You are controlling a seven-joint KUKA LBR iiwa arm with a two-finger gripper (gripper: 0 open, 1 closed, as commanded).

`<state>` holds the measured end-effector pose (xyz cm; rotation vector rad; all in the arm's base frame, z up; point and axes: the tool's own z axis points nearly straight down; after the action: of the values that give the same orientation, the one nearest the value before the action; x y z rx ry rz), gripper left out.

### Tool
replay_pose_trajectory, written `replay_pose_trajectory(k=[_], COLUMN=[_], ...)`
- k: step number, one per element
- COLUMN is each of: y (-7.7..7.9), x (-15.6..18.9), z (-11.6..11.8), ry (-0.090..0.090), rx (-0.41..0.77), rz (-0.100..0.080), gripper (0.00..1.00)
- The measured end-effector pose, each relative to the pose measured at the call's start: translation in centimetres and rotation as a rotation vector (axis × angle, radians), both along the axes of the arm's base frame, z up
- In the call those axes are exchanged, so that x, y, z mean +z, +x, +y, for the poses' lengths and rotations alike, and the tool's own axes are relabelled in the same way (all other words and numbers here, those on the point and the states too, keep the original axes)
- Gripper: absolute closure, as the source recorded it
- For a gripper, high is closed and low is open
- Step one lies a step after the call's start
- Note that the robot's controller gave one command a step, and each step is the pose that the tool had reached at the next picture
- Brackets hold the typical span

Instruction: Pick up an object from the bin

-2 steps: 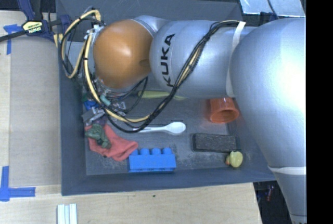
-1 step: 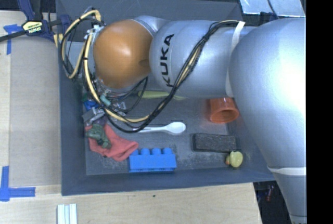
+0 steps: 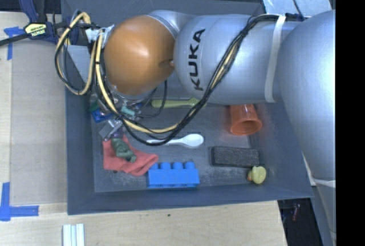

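Because the silver arm (image 3: 239, 62) and the orange cover (image 3: 137, 62) on its wrist lie across the far half of the bin (image 3: 80, 196), much of the floor there is hidden. The gripper (image 3: 113, 125) hangs below the cover near the bin's left wall, behind a tangle of yellow and black cables (image 3: 85, 76). A few dark and blue parts of it show, and I cannot tell whether it is apart or together, nor whether anything is in its grasp.

Just beneath it, toward the near-left corner, lies a crumpled red cloth (image 3: 128, 164) with a small green figure (image 3: 122, 149) on top, too small to identify. These two are nearest the gripper; contact with either is unclear.

Along the near wall a blue studded toy brick (image 3: 173, 174) touches the cloth's edge. A white plastic spoon (image 3: 183, 140) lies mid-floor, its handle running under a black cable. A yellow-green stick (image 3: 174, 103) shows beneath the arm, both ends covered.

Toward the right wall is an orange cup (image 3: 245, 120), its wider end toward the near wall and its far end cut off by the arm. Near it a dark foam block (image 3: 235, 156) lies flat. A small yellow thing (image 3: 257, 174), shape hard to tell, sits by the block's near-right corner.
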<state>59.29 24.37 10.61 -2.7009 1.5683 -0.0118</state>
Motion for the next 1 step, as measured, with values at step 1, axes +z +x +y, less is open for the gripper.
replay_pose_trajectory(k=[1], y=[-3.15], x=[3.62], z=[-1.26], ry=[-0.004], rx=[0.263], rz=[-0.002], gripper=[1.00])
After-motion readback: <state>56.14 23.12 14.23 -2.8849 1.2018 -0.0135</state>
